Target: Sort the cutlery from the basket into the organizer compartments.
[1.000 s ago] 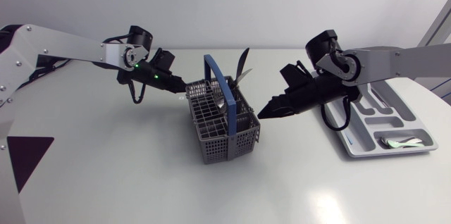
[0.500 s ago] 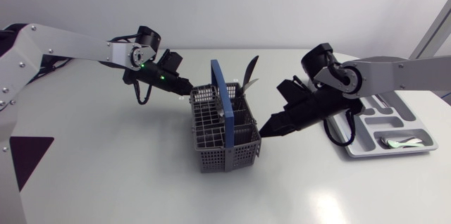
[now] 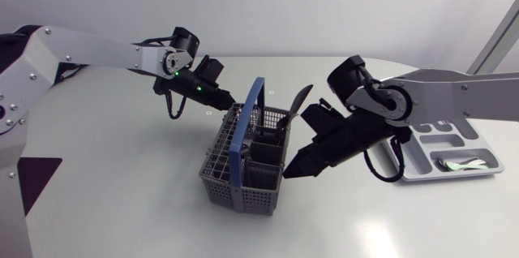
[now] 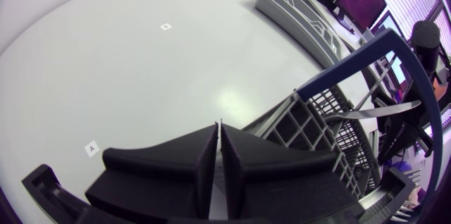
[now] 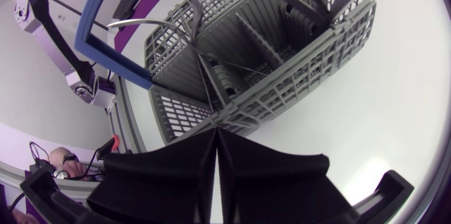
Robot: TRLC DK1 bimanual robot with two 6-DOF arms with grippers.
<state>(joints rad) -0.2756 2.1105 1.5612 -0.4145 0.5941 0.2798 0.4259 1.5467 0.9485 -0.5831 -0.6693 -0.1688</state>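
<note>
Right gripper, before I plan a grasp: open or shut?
Shut: the right gripper shows both fingers pressed together, nothing between them.

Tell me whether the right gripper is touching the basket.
Touching. In the right wrist view the shut right gripper meets the basket at its outer wall, with no table showing between them.

The smooth white surface (image 3: pixel 122 193) carries a grey plastic grid basket with a blue handle (image 3: pixel 237 196) and, well apart, a light grey moulded organizer tray (image 3: pixel 475 141).
</note>
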